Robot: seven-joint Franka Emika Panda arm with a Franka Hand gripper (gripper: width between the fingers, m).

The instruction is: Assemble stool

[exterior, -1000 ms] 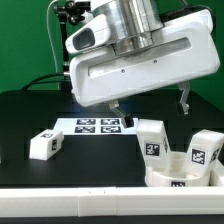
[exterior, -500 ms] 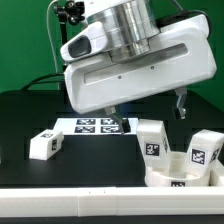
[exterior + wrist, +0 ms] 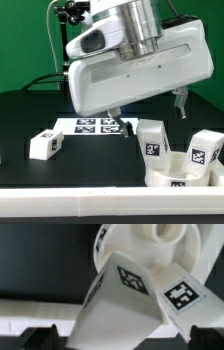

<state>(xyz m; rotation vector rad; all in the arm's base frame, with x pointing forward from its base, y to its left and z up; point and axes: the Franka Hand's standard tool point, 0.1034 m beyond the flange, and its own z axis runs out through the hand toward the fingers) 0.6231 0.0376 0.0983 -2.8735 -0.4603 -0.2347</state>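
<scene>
**Inspector:** How is the gripper (image 3: 150, 110) hanging?
**Observer:** Its fingers (image 3: 183, 103) are spreading wide, gripping nothing.
**Inspector:** Where is the nearest leg (image 3: 151, 140) standing?
**Observer:** It is standing upright below them, against the seat (image 3: 168, 181), at the exterior view's right.

Setting: robotics lab test cell. Evidence: plain green backdrop (image 3: 25, 40) behind bench; matte black table (image 3: 20, 120); marker board (image 3: 100, 126) lying flat on table, printed with fiducial tags; loose white leg (image 3: 44, 145) bearing same type of black-and-white square tag; industrial Panda arm (image 3: 140, 70) above work surface.
</scene>
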